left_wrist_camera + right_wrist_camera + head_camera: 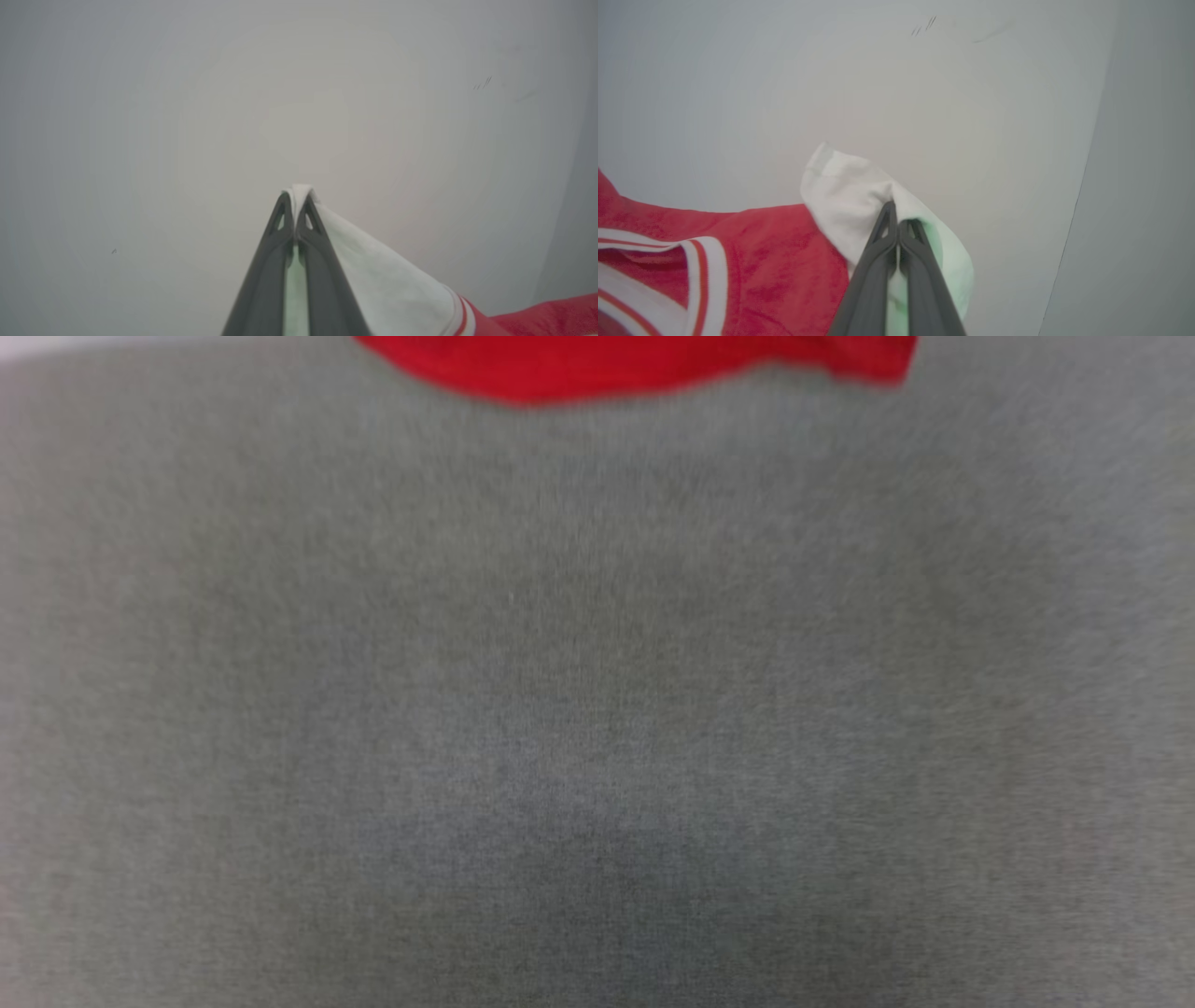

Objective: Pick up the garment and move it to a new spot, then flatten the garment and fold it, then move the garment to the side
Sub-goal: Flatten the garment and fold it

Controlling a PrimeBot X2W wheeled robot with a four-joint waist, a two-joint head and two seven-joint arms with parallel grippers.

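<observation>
The garment is a red shirt with white sleeves and red-white striped trim. In the blurred head view only its red lower edge (635,369) shows, at the top. My left gripper (296,193) is shut on a pinch of the white sleeve (387,280), which drapes down to the right toward the red body (551,317). My right gripper (896,212) is shut on the other white sleeve (845,200); the red body with striped trim (738,266) hangs to its left. Both sleeves are lifted in front of a pale surface.
A grey fabric-like surface (597,709) lies below the garment in the head view. Behind the grippers is a pale wall or panel (924,93) with small dark marks (923,25) and a vertical edge (1083,186) at the right.
</observation>
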